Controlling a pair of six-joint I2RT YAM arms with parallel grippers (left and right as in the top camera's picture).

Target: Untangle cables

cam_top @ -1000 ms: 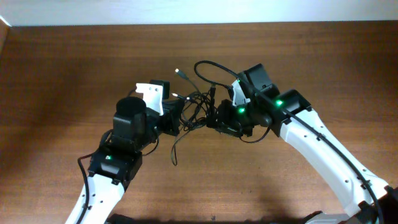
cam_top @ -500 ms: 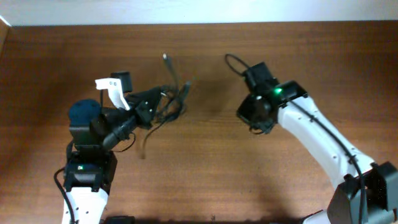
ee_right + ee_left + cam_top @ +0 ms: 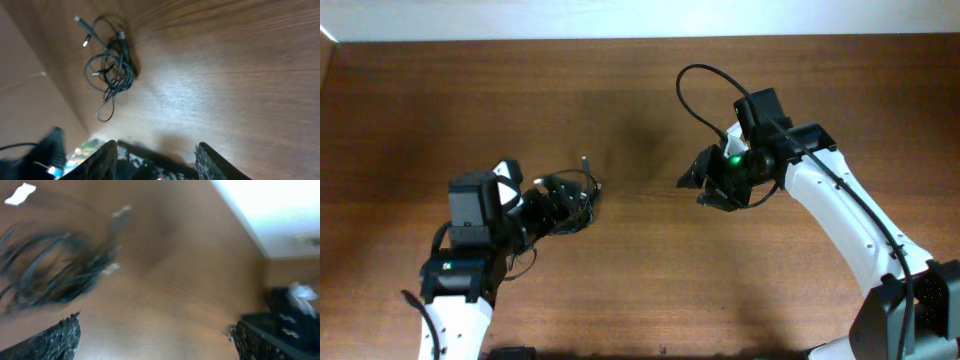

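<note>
The black cables (image 3: 582,190) lie in one tangled bundle on the wooden table, left of centre, with a connector end (image 3: 584,160) sticking out at the far side. My left gripper (image 3: 558,205) is well above the bundle, open. In the left wrist view the cables (image 3: 60,275) are a blur ahead and to the left of the wide open gripper (image 3: 155,340), with only bare wood between its fingers. My right gripper (image 3: 692,188) hovers well to the right, open and holding nothing. From the right wrist the cables (image 3: 110,65) lie far ahead of that gripper (image 3: 157,160).
The right arm's own black lead (image 3: 695,80) loops up toward the back of the table. The table's far edge meets a white wall (image 3: 620,18). Bare wood (image 3: 640,250) lies between the two arms.
The arms have drawn apart from the middle. My left gripper carried the bundle to the left and nearer, then opened off it. My right gripper moved right and opened.
</note>
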